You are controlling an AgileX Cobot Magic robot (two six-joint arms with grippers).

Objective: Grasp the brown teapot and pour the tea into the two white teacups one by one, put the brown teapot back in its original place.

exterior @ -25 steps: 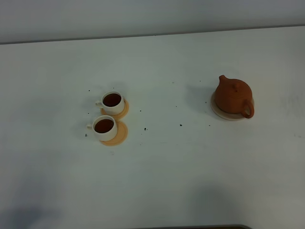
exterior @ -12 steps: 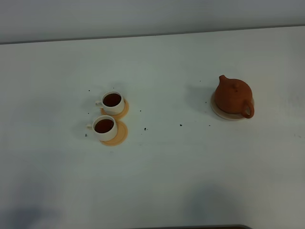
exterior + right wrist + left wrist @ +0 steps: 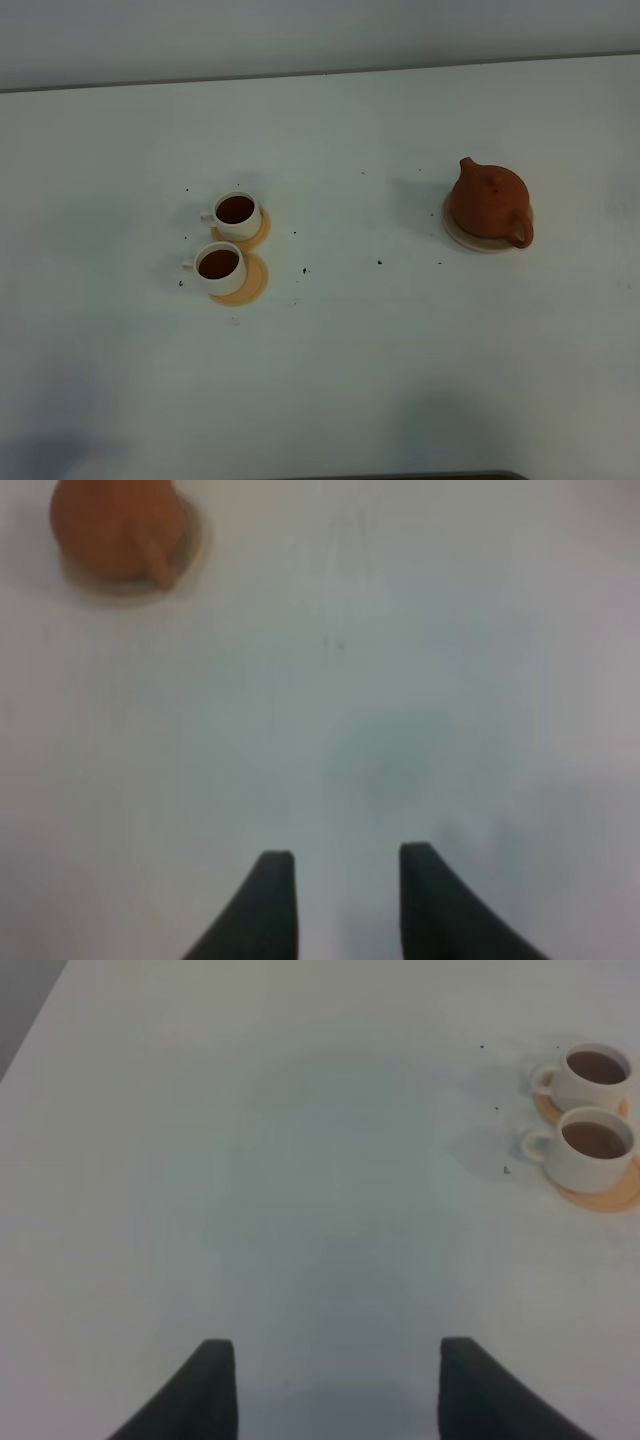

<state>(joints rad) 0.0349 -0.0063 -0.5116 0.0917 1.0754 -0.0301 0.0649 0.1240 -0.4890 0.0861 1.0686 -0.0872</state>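
Left claw parked, right one still moving, both nearest the cameras, well back from everything. Left gripper with fingers spread wide over bare table, holding nothing; right gripper likewise parted and empty, jaws a little closer together. Neither arm visible from the high camera.

Farther out, on the left: the two white teacups side by side, each on an orange coaster, each showing dark reddish-brown tea near the brim. Same pair clear in the left wrist view, handles turned away from the teapot's side. Scattered dark specks on the white table between cups and pot.

Farthest right: the brown teapot upright, lid on, seated on the pale round disc that serves as its original place; also seen blurred in the right wrist view.

Over the last second, nothing on the table shifted: cups, coasters and pot exactly where they were. Judging by filled cups and returned pot, task looks complete, arms withdrawn, nothing left to pour.
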